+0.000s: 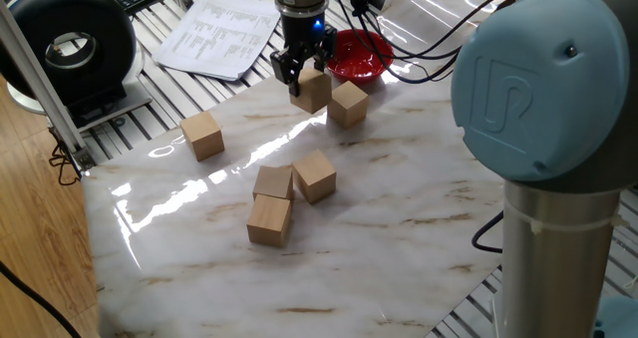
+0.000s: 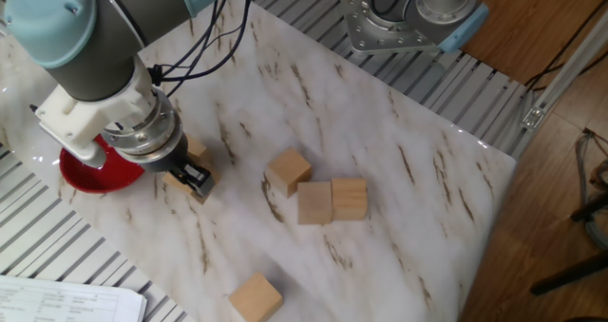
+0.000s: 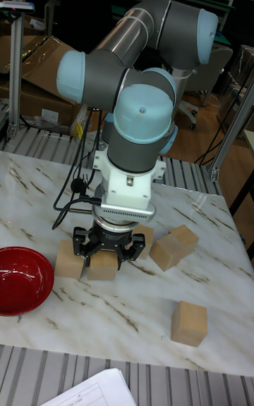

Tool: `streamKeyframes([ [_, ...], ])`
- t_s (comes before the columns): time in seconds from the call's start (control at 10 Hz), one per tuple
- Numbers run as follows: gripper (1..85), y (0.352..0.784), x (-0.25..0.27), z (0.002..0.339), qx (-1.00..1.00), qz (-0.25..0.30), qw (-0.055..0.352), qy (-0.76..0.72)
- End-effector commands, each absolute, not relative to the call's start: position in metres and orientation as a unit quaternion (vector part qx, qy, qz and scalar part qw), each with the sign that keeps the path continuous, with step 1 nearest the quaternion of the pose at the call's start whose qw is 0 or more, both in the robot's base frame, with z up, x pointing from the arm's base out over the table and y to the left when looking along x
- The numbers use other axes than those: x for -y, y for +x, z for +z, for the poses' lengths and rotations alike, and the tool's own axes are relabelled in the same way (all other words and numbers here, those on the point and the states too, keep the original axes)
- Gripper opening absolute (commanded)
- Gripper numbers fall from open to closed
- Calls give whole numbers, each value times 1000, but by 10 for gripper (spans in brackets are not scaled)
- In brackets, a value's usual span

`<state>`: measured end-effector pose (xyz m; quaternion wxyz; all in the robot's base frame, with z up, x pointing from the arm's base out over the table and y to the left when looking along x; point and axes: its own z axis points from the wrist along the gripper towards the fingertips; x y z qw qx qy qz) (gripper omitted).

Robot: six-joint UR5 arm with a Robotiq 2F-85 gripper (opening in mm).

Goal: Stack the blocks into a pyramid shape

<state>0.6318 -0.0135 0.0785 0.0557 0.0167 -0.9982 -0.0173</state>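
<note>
My gripper (image 1: 302,76) is shut on a tan wooden block (image 1: 313,91) beside the red bowl, fingers pressed on its two sides; the same gripper (image 3: 104,251) and block (image 3: 103,268) show in the tall fixed view. A second block (image 1: 348,104) sits just right of it, close against it. Three blocks (image 1: 273,182) (image 1: 315,175) (image 1: 269,219) cluster mid-table, touching or nearly so. One block (image 1: 202,135) lies alone at the left. In the other fixed view the gripper (image 2: 188,177) hides most of the held block (image 2: 198,191).
A red bowl (image 1: 361,55) stands at the marble table's far edge, right behind the gripper. Papers (image 1: 217,29) and a black round device (image 1: 70,49) lie off the table at the back left. Cables (image 1: 419,39) trail in front of the bowl.
</note>
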Motion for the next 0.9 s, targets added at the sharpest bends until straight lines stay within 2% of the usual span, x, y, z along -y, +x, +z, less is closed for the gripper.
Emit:
streamKeyframes([
  [0.0,390,630,18,80,998,-17,58,16],
  [0.8,377,630,20,79,998,-21,52,25],
])
